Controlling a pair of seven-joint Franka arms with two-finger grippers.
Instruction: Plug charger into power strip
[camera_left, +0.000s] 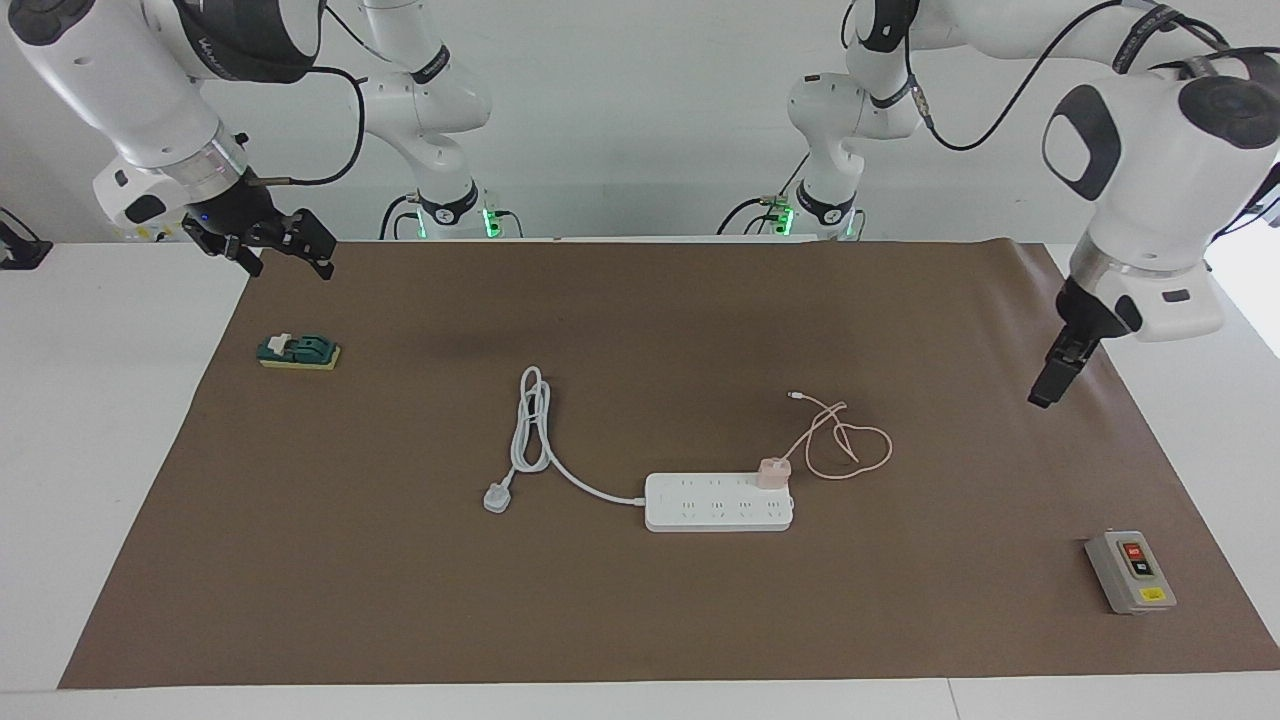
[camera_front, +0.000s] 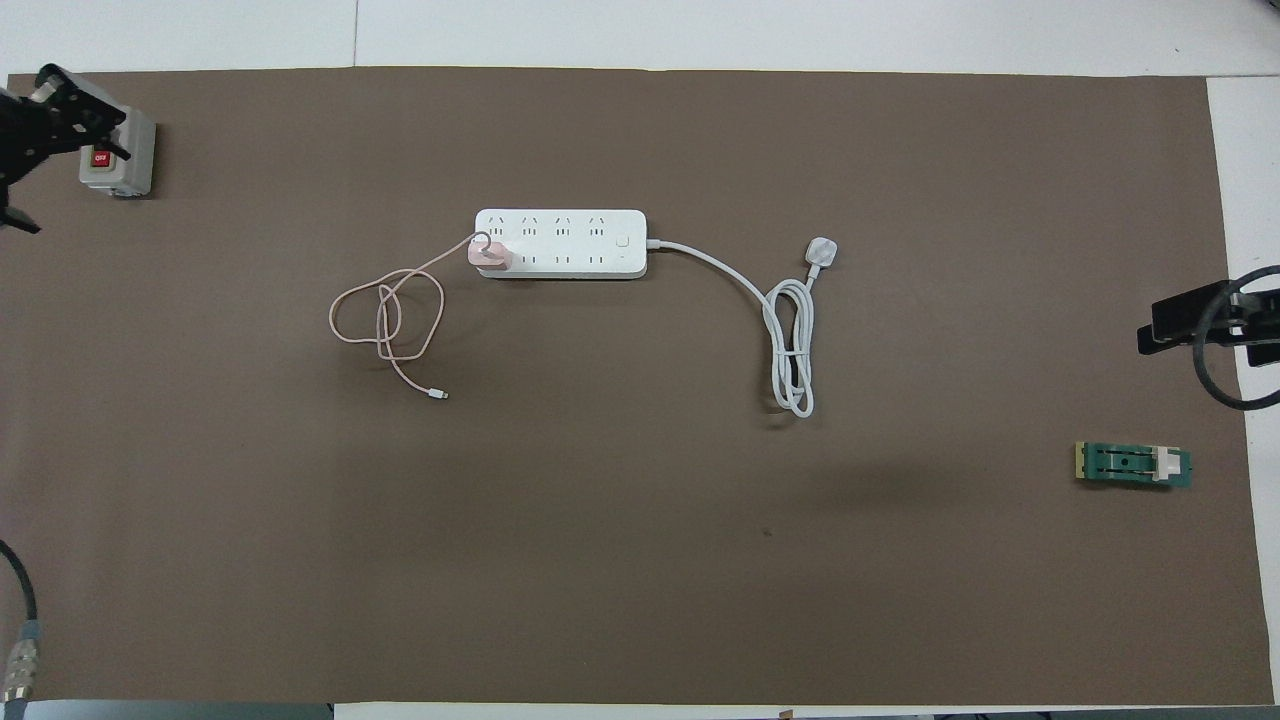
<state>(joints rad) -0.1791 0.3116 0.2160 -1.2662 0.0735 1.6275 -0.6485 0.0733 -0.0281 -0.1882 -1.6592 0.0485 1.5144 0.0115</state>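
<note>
Charger (camera_left: 773, 472), one in number, is seated in an end socket of the single power strip (camera_left: 718, 502) at mid-counter (camera_left: 150, 400); its pink cable (camera_left: 845, 447) is looped beside it. One grey switch box (camera_left: 1130, 571) and one green block (camera_left: 298, 351) are placed well apart. Left end effector (camera_left: 1062, 362) is raised, its jaws open; right end effector (camera_left: 268, 243) is raised and released.
</note>
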